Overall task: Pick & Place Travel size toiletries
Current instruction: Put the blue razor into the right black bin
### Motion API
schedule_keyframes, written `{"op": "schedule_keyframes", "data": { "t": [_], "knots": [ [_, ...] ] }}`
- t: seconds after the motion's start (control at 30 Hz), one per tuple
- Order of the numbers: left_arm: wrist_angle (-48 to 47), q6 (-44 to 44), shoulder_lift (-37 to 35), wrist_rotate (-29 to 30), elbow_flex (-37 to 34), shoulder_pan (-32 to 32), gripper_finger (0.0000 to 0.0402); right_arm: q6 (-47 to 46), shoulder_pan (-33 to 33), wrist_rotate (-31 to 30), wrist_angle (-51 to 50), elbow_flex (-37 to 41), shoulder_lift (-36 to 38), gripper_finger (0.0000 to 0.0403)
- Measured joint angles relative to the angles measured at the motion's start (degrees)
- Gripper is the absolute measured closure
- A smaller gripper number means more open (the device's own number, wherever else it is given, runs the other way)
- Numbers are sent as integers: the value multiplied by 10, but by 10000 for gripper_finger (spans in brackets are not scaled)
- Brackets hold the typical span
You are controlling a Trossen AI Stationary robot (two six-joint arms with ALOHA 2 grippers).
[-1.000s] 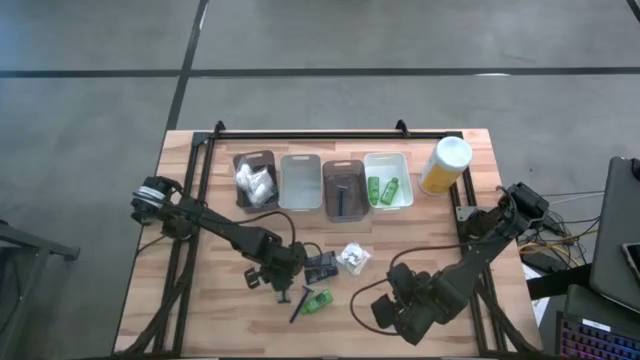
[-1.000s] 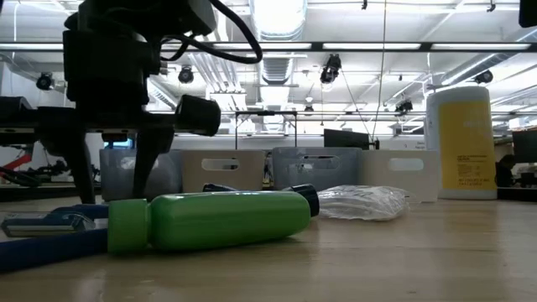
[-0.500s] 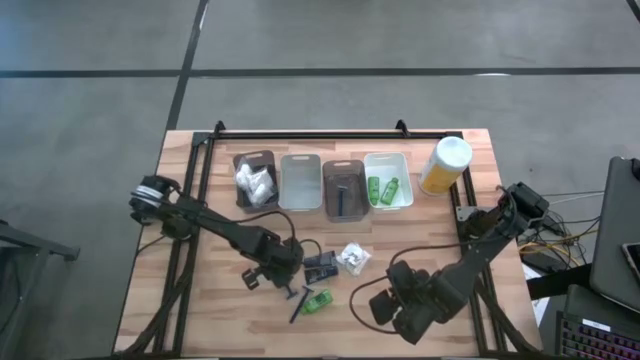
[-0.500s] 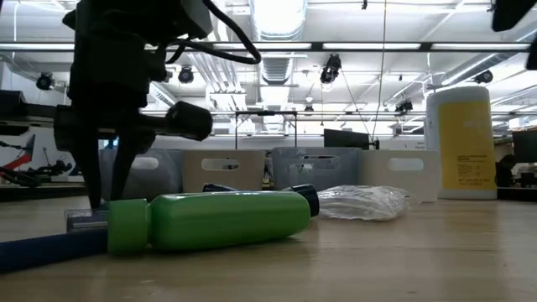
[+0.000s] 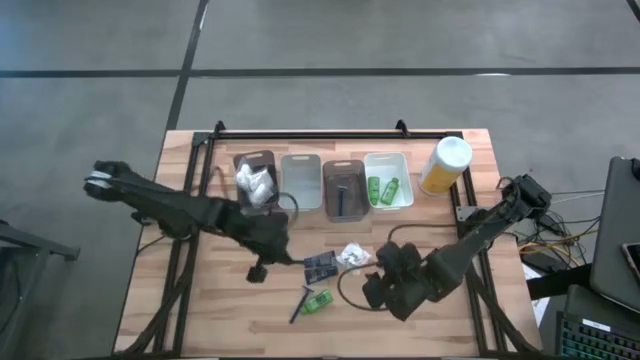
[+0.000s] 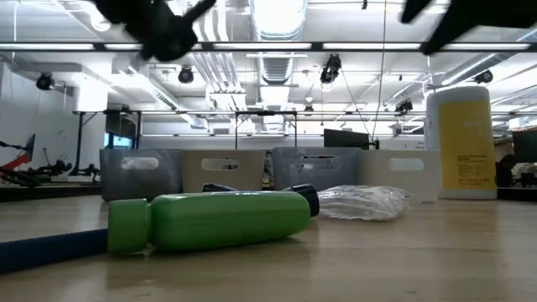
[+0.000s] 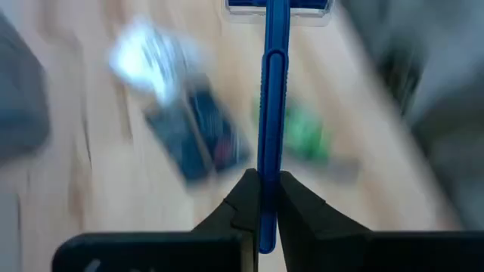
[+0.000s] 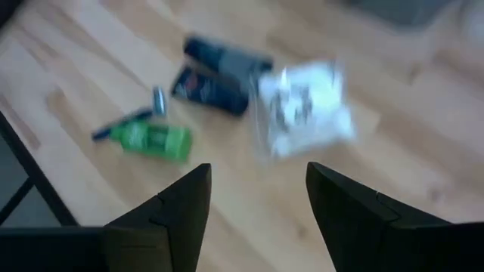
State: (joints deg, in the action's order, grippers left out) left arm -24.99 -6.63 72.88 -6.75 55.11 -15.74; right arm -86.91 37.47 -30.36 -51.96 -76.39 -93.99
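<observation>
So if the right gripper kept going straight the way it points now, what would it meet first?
Most likely the white puffy bundle: in its wrist view it lies nearest ahead of the open right gripper, with bare table before it. Depth is unclear; the dark tubes lie just beside.

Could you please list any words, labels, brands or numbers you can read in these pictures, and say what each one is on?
None can be read.
Yellow canister: a dark block of print on its side, too small to read.
Dark tubes: light and reddish label marks, too blurred to read.
Green bottle: no print shows.
</observation>
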Motion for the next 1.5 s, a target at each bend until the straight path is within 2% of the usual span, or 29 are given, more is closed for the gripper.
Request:
{"op": "schedule_keyframes", "data": {
  "t": [0.1,0.2,0.37,0.47,0.57,0.83,1.03,1.23,1.5],
  "knots": [
    [134,-96,-33,17,-29,11,376,45,-7,-63,8,0,29,200],
    [244,-147,-49,49,-55,19,376,104,-10,-124,44,1,57,207],
    [372,-171,-50,92,-70,29,376,270,-17,-179,163,1,77,209],
    [431,-171,-37,98,-71,37,376,377,-32,-188,244,1,78,195],
    [470,-174,-25,99,-70,42,376,442,-51,-189,297,1,78,173],
    [531,-191,14,99,-71,48,376,480,-92,-189,302,-16,78,102],
    [580,-205,38,99,-71,48,376,481,-102,-188,305,-19,77,78],
    [640,-229,82,88,-65,48,376,482,-104,-173,308,-19,76,94],
    [642,-213,131,67,-9,48,373,485,-103,-169,314,-19,76,141]
  ]
}}
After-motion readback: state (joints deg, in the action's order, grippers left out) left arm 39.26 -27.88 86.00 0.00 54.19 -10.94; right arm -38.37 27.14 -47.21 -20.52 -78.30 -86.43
